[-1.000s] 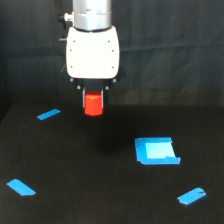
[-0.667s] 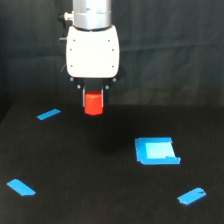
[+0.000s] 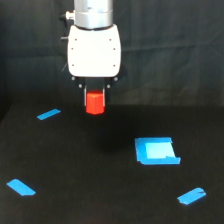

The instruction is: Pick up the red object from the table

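Note:
The red object [image 3: 94,103] is a small red-orange block held between the dark fingers of my gripper [image 3: 94,100], well above the black table [image 3: 100,190]. The gripper hangs from a white housing in the upper middle of the exterior view and is shut on the block. The block's lower end sticks out below the fingertips. Nothing touches the table beneath it.
A blue square patch [image 3: 156,150] lies on the table to the exterior view's right. Blue tape strips lie at the left [image 3: 48,114], lower left [image 3: 21,187] and lower right [image 3: 191,196]. The background is dark.
The gripper with the red block has risen very slightly. Nothing on the table has moved.

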{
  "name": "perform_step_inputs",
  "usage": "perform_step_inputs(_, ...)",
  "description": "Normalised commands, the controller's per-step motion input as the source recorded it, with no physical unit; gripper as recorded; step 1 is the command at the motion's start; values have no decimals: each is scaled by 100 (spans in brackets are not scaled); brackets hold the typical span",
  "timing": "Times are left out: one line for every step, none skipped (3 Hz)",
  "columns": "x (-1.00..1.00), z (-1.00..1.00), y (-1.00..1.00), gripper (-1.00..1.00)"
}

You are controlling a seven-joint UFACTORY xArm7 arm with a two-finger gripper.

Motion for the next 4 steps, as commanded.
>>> perform_step_inputs(3,8,12,-92)
perform_step_inputs(-1,-1,2,-95)
perform_step_inputs(5,4,-15,-100)
perform_step_inputs(-2,3,-2,-100)
